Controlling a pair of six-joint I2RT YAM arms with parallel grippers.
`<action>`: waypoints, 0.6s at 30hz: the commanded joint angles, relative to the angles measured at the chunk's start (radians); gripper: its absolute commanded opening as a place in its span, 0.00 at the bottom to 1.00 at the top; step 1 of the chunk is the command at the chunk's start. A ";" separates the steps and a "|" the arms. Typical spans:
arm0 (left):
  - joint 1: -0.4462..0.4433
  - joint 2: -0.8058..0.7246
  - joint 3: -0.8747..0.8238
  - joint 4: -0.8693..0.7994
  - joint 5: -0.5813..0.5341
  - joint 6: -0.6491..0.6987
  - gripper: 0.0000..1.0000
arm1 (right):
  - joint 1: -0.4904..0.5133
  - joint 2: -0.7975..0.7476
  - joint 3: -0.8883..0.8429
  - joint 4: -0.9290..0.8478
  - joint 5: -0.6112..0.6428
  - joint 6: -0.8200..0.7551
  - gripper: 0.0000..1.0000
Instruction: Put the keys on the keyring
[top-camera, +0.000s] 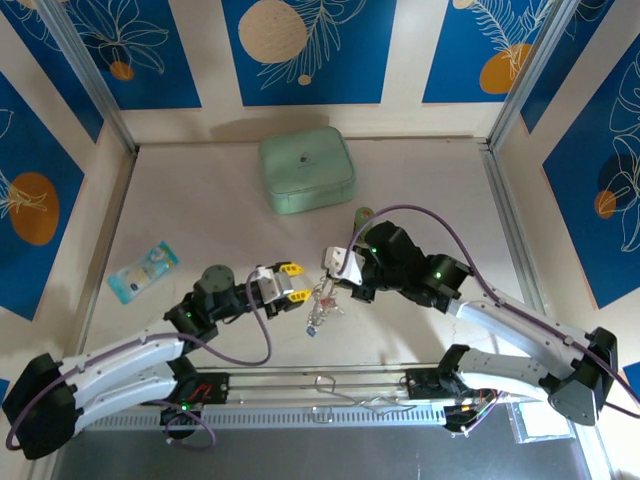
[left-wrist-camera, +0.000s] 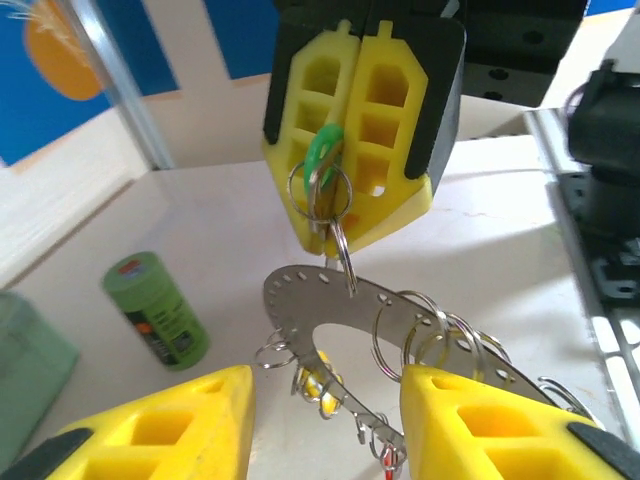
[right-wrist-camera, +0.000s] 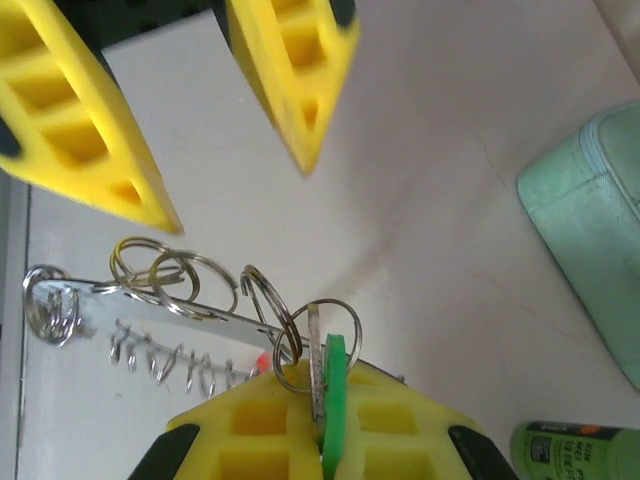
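The right tool (left-wrist-camera: 335, 215) is closed flat on the green key (left-wrist-camera: 322, 150), and the keyring (left-wrist-camera: 310, 295) hangs below it from a small ring (left-wrist-camera: 320, 195) that goes around the key. The keyring here is a curved metal strip with a row of holes. It hangs in the air above the surface (left-wrist-camera: 480, 230), between the two arms.

The left tool (top-camera: 295, 283) is about half open and holds nothing. In the view from above, the keyring is just beside its fingertips, on their right. In the left wrist view the strip lies in front of the open gap, with its long axis sloping from upper left down to lower right. I judge the left arm is the free one to work on the strip, because the right arm carries it.

Count: one green key is clear. A red piece (left-wrist-camera: 388, 455) and a yellow piece (left-wrist-camera: 315, 385) under the strip are probably two more keys, but they are too hidden to be sure. The blue one shows at the bottom of the keyring in the view from above. At least five small rings hang on the strip.

On the surface also stand one green can (left-wrist-camera: 155, 308), one mint case (top-camera: 307, 170) and one blue packet (top-camera: 143, 270)
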 joint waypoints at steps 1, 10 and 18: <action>-0.005 -0.109 -0.062 0.100 -0.243 -0.031 0.49 | 0.036 0.052 0.080 -0.051 0.108 -0.030 0.00; 0.000 -0.421 -0.122 0.007 -0.835 -0.041 0.60 | 0.151 0.309 0.299 -0.081 0.182 -0.070 0.00; 0.006 -0.652 -0.116 -0.052 -1.204 -0.024 0.64 | 0.195 0.619 0.529 0.081 0.009 -0.031 0.00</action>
